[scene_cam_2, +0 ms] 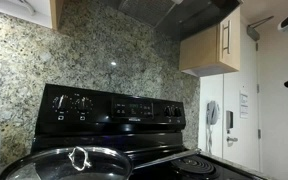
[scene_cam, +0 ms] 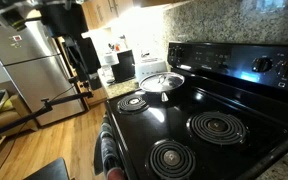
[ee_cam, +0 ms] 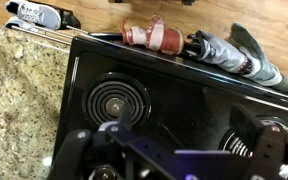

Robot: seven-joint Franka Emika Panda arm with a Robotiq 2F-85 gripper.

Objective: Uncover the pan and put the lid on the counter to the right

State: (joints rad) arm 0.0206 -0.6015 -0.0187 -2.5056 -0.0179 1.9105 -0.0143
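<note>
Lid (scene_cam_2: 69, 160) sits closed on pan (scene_cam_2: 6, 170), which is on a rear coil of the black stovetop (scene_cam: 199, 105), close under the control panel (scene_cam_2: 114, 108). Silver knob is at the centre of the glass, metal rim seated all round. End effector (ee_cam: 169, 165) is released: in the wrist view the fingers (ee_cam: 76, 150) stand wide apart, nothing between them, looking down on a front coil burner (ee_cam: 119, 100). Neither pan nor lid shows in that view. In an exterior view the arm (scene_cam: 74, 35) hangs off the stove's front corner, well apart from the pan. Speckled granite bench (ee_cam: 19, 110) is just beside the stovetop edge. Towels (ee_cam: 154, 38) hang on the oven handle.
</note>
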